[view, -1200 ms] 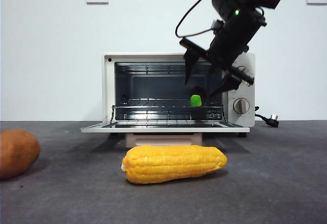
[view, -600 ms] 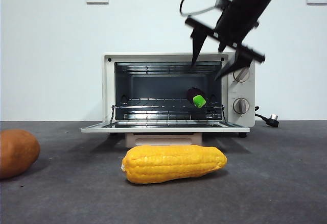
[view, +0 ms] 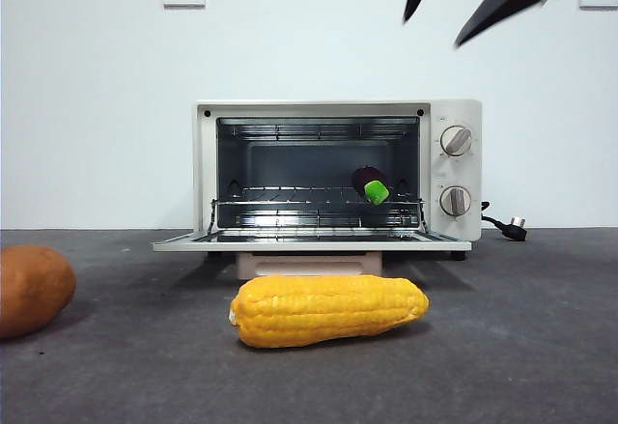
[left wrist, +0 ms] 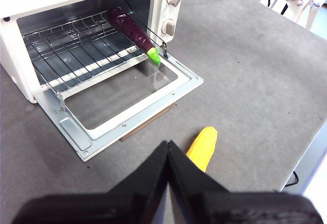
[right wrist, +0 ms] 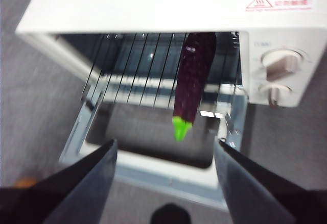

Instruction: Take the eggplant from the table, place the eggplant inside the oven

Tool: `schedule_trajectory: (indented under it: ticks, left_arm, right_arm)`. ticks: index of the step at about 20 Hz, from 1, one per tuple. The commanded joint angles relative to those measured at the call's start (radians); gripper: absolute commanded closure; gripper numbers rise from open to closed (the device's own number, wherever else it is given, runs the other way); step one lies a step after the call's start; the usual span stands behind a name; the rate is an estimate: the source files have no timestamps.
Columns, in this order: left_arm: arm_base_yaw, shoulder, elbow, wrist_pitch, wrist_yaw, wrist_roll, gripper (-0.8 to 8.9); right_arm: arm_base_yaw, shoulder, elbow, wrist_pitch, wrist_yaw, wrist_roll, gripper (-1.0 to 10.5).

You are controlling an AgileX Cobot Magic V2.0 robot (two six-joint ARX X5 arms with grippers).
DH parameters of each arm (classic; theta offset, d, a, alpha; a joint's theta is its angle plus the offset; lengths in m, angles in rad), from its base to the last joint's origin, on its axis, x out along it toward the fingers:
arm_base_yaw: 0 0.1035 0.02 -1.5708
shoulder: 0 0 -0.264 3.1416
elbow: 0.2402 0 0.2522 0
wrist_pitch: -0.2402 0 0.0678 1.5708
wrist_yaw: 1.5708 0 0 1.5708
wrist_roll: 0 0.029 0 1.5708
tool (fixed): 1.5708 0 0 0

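Note:
The dark-purple eggplant [view: 370, 183] lies on the wire rack at the right side of the open cream-white oven [view: 455, 168], its green stem end toward the door; it also shows as eggplant [left wrist: 132, 27] and eggplant [right wrist: 192, 74]. High above the oven [right wrist: 153, 4], my right gripper [right wrist: 164, 155] hangs open and empty, seen as two black tips of the right gripper [view: 463, 4] at the top edge. My left gripper [left wrist: 168, 150] is shut and empty, held well above the table [left wrist: 245, 66] in front of the oven [left wrist: 15, 40].
A yellow corn cob [view: 328, 309] lies on the table in front of the oven's lowered door [view: 311, 242]. An orange-brown lump [view: 31, 289] sits at the left edge. The oven's power plug [view: 512, 227] lies at its right.
My right gripper has let go of the eggplant, pulled out of the oven mouth and risen up and right to the top edge. The eggplant settled on the rack.

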Motion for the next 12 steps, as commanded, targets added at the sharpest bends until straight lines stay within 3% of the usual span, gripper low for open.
schedule_trajectory:
  ticks: [1, 12]
  left_arm:
    - [-0.003, 0.000, -0.004, 0.011, 0.000, 0.003, 8.19]
    - [-0.003, 0.003, -0.004, 0.014, 0.000, 0.003, 8.19]
  right_arm:
    - [0.006, -0.070, 0.003, -0.081, -0.012, -0.080, 6.3]
    - [0.006, -0.362, 0.003, -0.406, -0.082, -0.151, 6.3]
